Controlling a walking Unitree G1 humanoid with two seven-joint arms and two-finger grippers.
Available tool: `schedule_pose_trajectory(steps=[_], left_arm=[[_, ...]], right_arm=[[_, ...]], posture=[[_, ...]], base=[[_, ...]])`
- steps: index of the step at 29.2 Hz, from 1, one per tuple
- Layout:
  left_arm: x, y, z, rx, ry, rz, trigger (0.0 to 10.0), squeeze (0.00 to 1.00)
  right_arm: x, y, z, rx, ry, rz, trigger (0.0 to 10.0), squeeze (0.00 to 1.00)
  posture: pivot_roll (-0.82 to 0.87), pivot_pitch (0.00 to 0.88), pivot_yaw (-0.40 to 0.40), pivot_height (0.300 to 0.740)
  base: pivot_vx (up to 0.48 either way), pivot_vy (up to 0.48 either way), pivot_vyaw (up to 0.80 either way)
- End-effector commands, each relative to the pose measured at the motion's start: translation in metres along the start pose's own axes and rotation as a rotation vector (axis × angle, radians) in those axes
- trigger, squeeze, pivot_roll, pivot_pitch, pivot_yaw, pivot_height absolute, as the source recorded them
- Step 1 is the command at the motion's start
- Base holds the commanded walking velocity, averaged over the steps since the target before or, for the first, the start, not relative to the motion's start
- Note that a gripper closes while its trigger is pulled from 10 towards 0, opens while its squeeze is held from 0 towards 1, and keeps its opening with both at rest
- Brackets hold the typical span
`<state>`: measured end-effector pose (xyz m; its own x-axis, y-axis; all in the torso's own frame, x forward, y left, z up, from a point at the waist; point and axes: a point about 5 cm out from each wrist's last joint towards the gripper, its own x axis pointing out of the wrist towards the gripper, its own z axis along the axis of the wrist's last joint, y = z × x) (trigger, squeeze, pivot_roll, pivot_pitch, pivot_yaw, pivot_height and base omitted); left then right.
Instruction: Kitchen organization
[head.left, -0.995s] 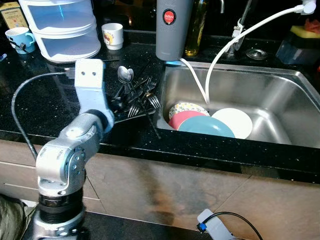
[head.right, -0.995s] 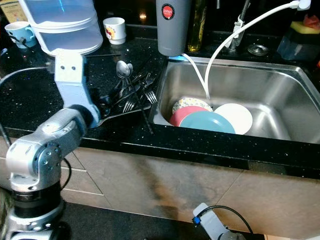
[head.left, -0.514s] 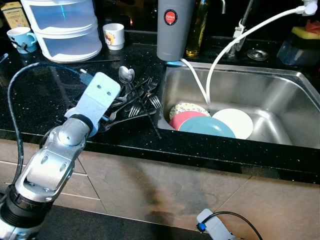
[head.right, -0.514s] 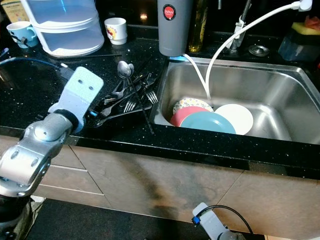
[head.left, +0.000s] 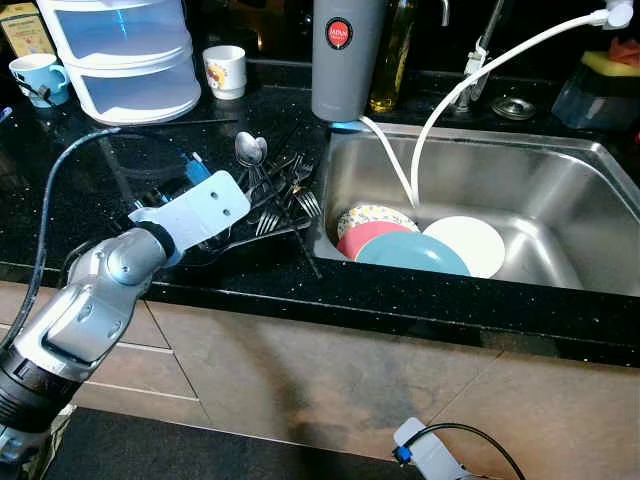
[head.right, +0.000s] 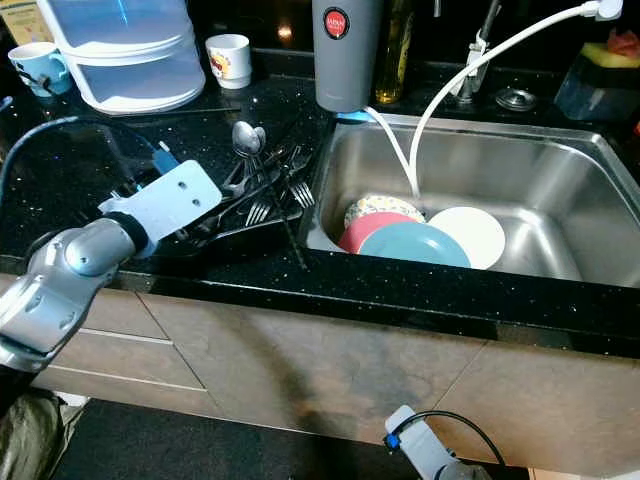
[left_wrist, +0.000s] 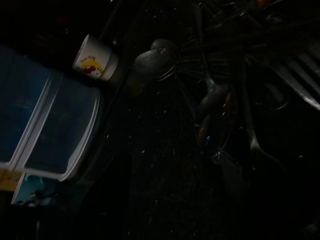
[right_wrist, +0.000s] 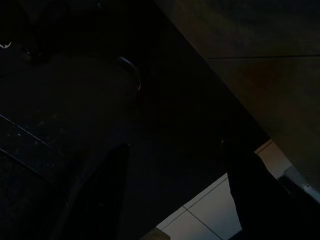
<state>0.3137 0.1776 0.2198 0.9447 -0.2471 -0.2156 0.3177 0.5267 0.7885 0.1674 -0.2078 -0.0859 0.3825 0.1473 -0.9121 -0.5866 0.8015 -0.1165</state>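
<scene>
Black counter (head.left: 90, 200): left gripper (head.left: 240, 205) over cutlery pile (head.left: 275, 190), finger state indiscernible; labels unreadable.

The desk (head.left: 90, 190) is black stone flecked with pale specks. The cutlery pile (head.left: 270, 190) is silver with dark handles. In the steel-grey sink (head.left: 560, 190) lie a pink plate (head.left: 362, 236), a blue plate (head.left: 410, 254), a white plate (head.left: 470, 240) and a floral-patterned plate (head.left: 375, 214). The flask (head.left: 345, 60) is grey with a red round badge. One mug (head.left: 226, 70) is white with a yellow and red print, another mug (head.left: 38, 78) light blue. The hose (head.left: 480, 62) is white.
</scene>
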Motion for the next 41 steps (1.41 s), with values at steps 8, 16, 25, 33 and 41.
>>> schedule_pose_trajectory(steps=[8, 16, 25, 33, 41], left_arm=[[0.003, 0.004, 0.008, -0.082, -0.066, -0.107, 10.0, 0.0], [0.007, 0.0, -0.01, -0.037, -0.018, -0.14, 10.0, 0.0], [0.017, -0.002, -0.017, 0.025, -0.019, -0.154, 10.0, 0.0], [0.026, -0.004, -0.018, 0.035, -0.044, -0.12, 10.0, 0.0], [0.041, -0.017, -0.02, 0.043, -0.078, -0.141, 10.0, 0.0]], right_arm=[[0.0, 0.002, -0.004, -0.005, 0.01, -0.001, 10.0, 0.0], [0.0, 0.002, -0.003, -0.003, 0.007, -0.002, 10.0, 0.0], [0.0, 0.003, -0.004, 0.001, 0.004, -0.005, 10.0, 0.0], [0.0, 0.003, -0.005, -0.001, 0.005, -0.005, 10.0, 0.0], [0.0, 0.004, -0.007, -0.001, 0.009, -0.003, 10.0, 0.0]], posture=[[0.06, 0.0, 0.013, 0.74], [0.05, 0.0, 0.018, 0.74], [0.04, 0.0, 0.024, 0.74], [0.03, 0.0, 0.023, 0.74], [0.01, 0.0, 0.022, 0.74]], base=[[0.0, 0.0, 0.0], [0.0, 0.0, 0.0], [0.0, 0.0, 0.0], [0.0, 0.0, 0.0], [0.0, 0.0, 0.0]])
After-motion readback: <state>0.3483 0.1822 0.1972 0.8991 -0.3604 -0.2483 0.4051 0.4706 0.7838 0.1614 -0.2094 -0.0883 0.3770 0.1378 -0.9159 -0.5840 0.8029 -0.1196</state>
